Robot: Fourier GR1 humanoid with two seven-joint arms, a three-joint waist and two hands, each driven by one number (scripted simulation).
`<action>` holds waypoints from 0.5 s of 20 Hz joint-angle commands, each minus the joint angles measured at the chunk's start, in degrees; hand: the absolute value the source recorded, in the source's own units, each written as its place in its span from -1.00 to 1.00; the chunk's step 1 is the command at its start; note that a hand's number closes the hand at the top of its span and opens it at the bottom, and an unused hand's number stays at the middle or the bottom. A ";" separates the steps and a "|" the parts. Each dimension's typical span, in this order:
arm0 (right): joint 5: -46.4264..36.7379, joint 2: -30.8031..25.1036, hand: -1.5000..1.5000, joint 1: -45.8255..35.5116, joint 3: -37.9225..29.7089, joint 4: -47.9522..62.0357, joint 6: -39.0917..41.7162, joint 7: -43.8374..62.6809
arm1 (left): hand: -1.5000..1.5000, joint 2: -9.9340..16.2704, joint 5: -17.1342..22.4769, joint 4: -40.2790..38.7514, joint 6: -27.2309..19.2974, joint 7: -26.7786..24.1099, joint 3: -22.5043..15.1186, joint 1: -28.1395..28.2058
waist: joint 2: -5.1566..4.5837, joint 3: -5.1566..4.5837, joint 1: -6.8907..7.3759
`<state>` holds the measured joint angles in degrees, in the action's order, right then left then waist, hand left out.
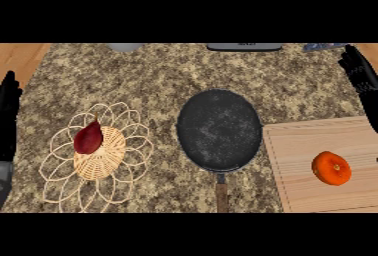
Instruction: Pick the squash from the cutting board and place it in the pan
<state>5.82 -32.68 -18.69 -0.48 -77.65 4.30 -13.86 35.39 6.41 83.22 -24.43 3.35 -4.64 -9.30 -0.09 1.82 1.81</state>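
Head view: one orange squash [331,168] lies on the one cutting board [303,150], below the right hand [359,70] and apart from it; that hand's fingers are straight, holding nothing. One empty pan [218,131] sits left of the board, handle cut off below. The left hand [9,107] rests open at the edge; right of it, one wicker trivet [96,152] bears one red vegetable [88,138]. Objects along the far edge are cropped, unidentifiable.

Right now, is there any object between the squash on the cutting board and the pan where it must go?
Nothing visible stands between them. The orange squash lies on the cutting board, and the pan sits just left of the board with only bare counter between. The right hand rests open above the board.
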 commanded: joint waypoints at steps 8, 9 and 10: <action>8.55 -5.20 1.00 8.12 -11.25 5.99 5.68 -2.46 | 0.00 -12.66 12.62 4.89 5.83 4.64 -3.10 -1.28 | -0.03 -1.83 -4.17; 6.63 -5.21 1.00 11.87 -13.89 4.31 3.39 -10.00 | 0.00 -11.37 13.85 4.23 7.46 4.71 -1.81 -0.81 | 0.19 -1.77 -5.00; 5.31 -6.08 1.00 18.05 -13.88 0.73 5.03 -14.58 | 0.00 -11.33 14.06 6.44 6.89 5.21 -1.71 1.13 | 0.81 -1.75 -5.59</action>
<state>14.65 -36.19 -10.43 -10.75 -75.11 11.02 -20.46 26.05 17.06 87.87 -18.94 6.95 -6.42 -9.28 0.20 0.17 -2.01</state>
